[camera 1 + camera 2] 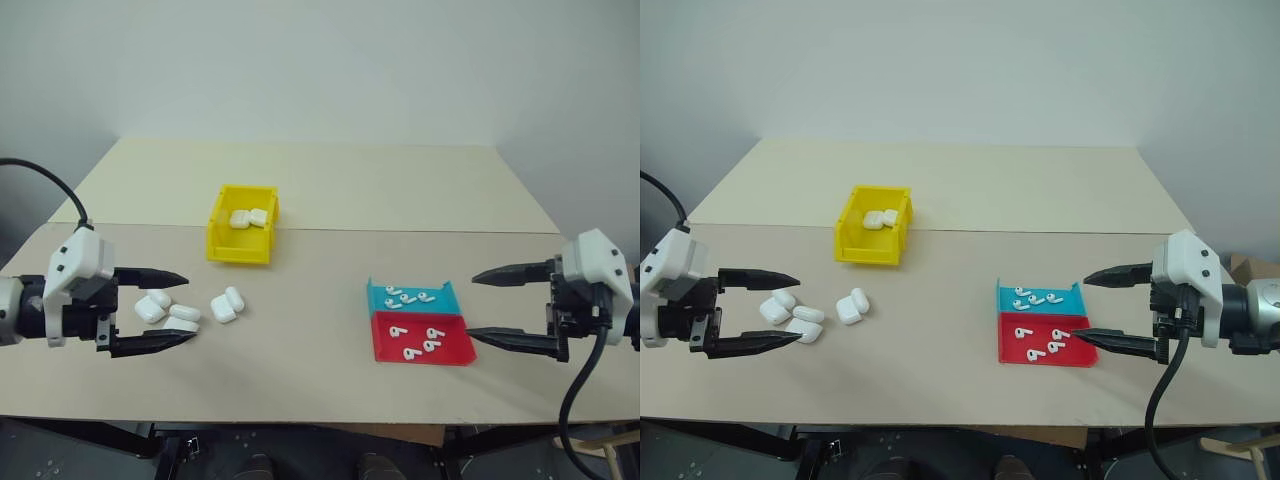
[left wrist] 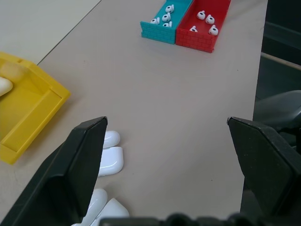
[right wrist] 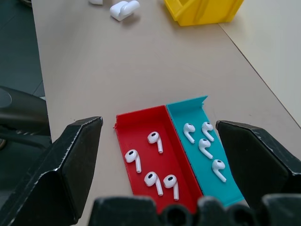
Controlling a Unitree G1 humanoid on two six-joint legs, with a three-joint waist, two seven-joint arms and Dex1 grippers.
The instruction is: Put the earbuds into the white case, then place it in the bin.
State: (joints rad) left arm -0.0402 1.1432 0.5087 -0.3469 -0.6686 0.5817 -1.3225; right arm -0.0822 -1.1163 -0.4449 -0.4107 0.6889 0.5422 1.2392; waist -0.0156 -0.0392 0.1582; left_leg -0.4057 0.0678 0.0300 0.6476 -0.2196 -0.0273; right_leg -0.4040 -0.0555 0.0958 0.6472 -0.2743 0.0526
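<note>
Both grippers, left gripper [image 1: 170,310] by the cases [image 1: 181,312] and right gripper [image 1: 492,305] by the earbuds [image 3: 157,157], hover wide open and empty, probably staged for pickup.

Pale beige counter [image 1: 330,190], seam running across it beneath the bin. Resting on it:
- Yellow bin [image 1: 243,227], left of centre, straddling the seam.
- Loose white cases [image 1: 170,311] clustered near the left front, one more [image 1: 227,304] just to their right, its lid open.
- Teal tray [image 1: 412,297] and red tray [image 1: 420,339] side by side, touching, at right front; red one nearer the front edge.
</note>
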